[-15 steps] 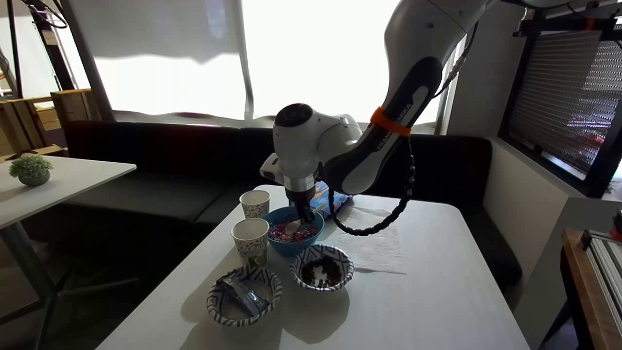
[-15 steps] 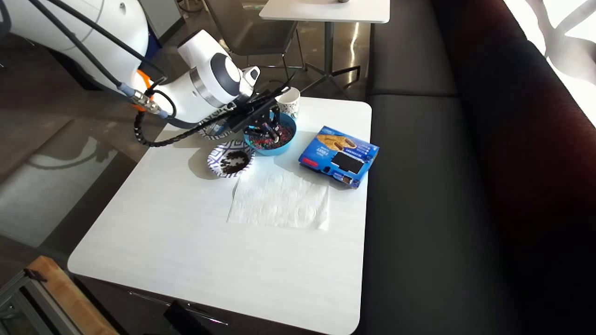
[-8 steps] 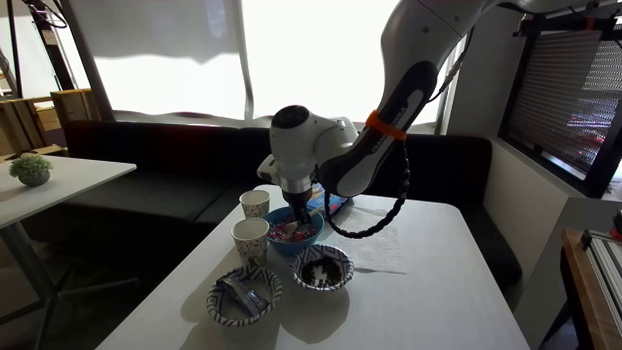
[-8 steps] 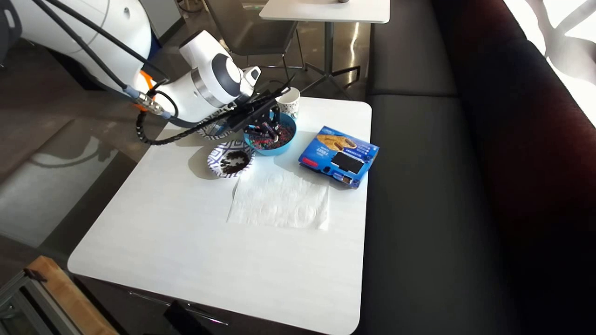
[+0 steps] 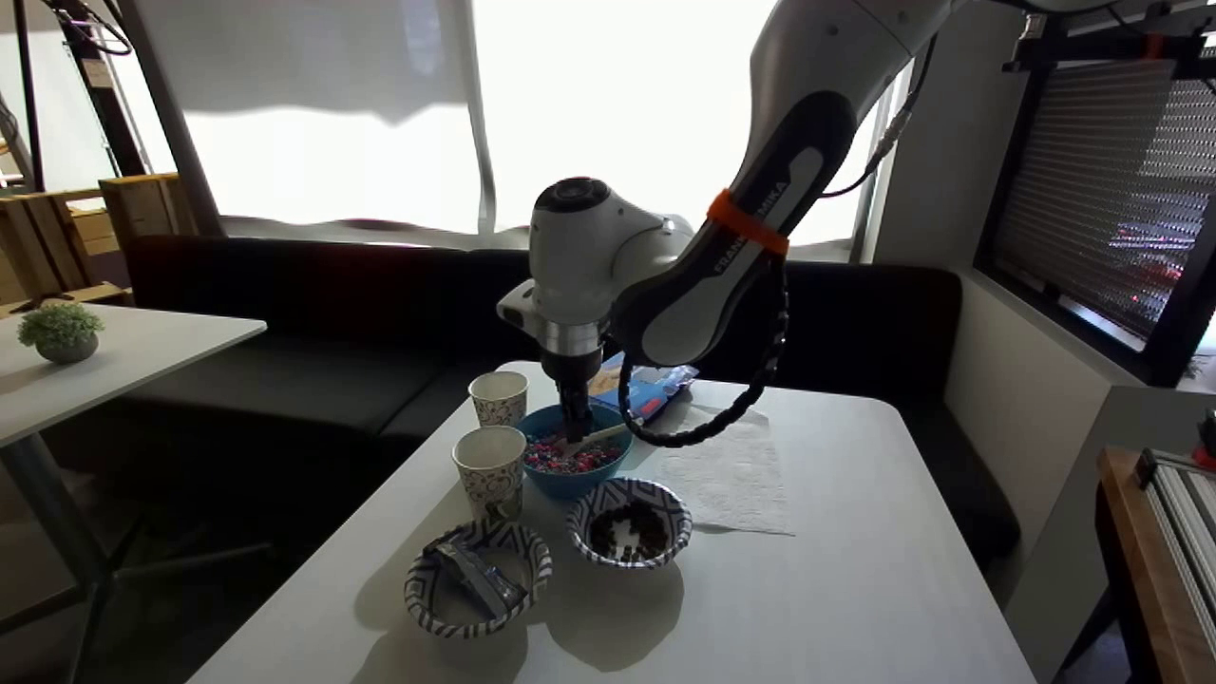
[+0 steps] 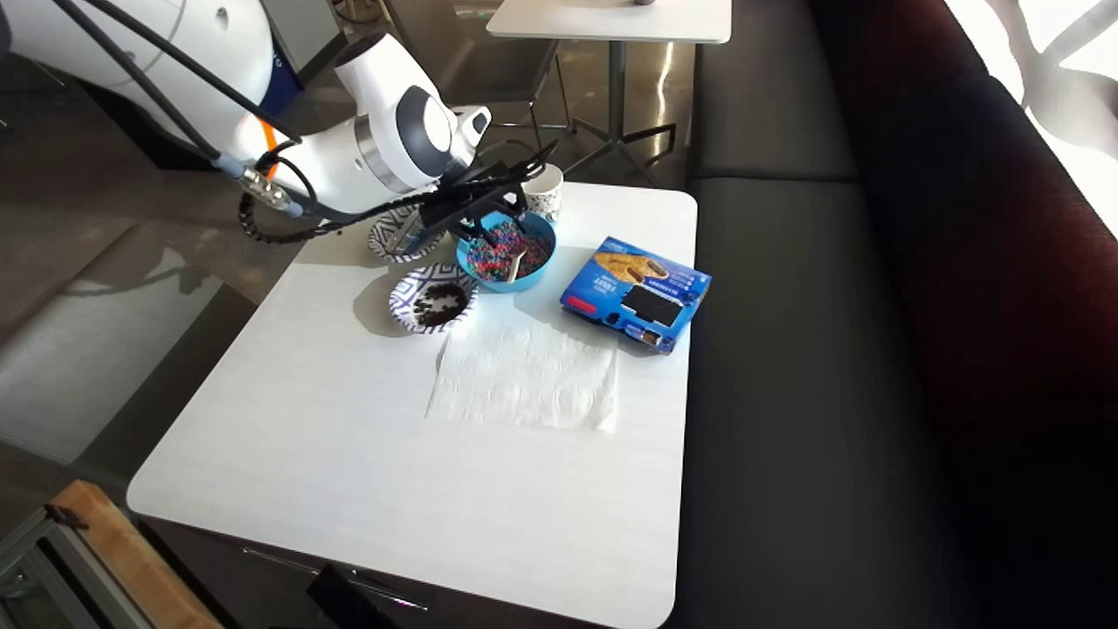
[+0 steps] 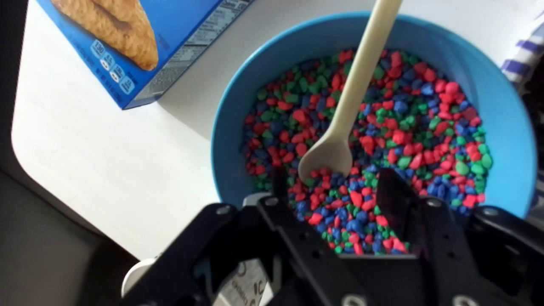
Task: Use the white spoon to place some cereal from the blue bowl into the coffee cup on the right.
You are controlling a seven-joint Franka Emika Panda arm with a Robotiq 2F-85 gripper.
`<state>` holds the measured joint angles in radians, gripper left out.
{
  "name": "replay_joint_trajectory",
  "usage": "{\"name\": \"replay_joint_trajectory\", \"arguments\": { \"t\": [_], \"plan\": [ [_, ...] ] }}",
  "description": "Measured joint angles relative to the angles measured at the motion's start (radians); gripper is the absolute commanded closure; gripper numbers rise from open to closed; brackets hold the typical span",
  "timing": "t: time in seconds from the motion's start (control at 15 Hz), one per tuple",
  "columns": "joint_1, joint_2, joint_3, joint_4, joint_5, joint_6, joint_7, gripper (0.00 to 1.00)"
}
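Observation:
The white spoon [image 7: 359, 76] lies in the blue bowl [image 7: 227, 140], its scoop tip among red, green and blue cereal bits [image 7: 408, 127] and its handle over the rim. My gripper [image 7: 333, 182] hangs above the cereal with its jaws apart and nothing between them, close by the scoop. In an exterior view the gripper [image 5: 575, 432] points down over the bowl [image 5: 570, 486]. Two patterned paper cups, a nearer cup [image 5: 489, 465] and a farther cup [image 5: 499, 397], stand beside the bowl. Which is the coffee cup on the right I cannot tell.
A patterned paper bowl [image 6: 406, 306] with dark bits stands near the blue bowl. Another patterned bowl [image 5: 537, 570] holds grey packets. A blue box [image 6: 638, 293] and a paper towel [image 6: 524, 376] lie on the table.
The gripper has opened and let go of the spoon, then risen a little. The spoon now rests in the bowl by itself, its handle lower against the rim.

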<state>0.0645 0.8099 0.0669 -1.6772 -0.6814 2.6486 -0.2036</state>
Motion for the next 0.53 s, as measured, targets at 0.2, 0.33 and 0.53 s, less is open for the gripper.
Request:
{"name": "replay_joint_trajectory", "arguments": {
  "t": [0.2,0.33,0.53],
  "plan": [
    [-0.014,-0.071,0.016,-0.045,0.102,0.051,0.0,0.0],
    [-0.03,-0.134,0.034,-0.091,0.205,0.073,-0.001,0.0],
    [-0.074,-0.234,0.072,-0.174,0.372,0.093,-0.007,0.0]
  ]
}}
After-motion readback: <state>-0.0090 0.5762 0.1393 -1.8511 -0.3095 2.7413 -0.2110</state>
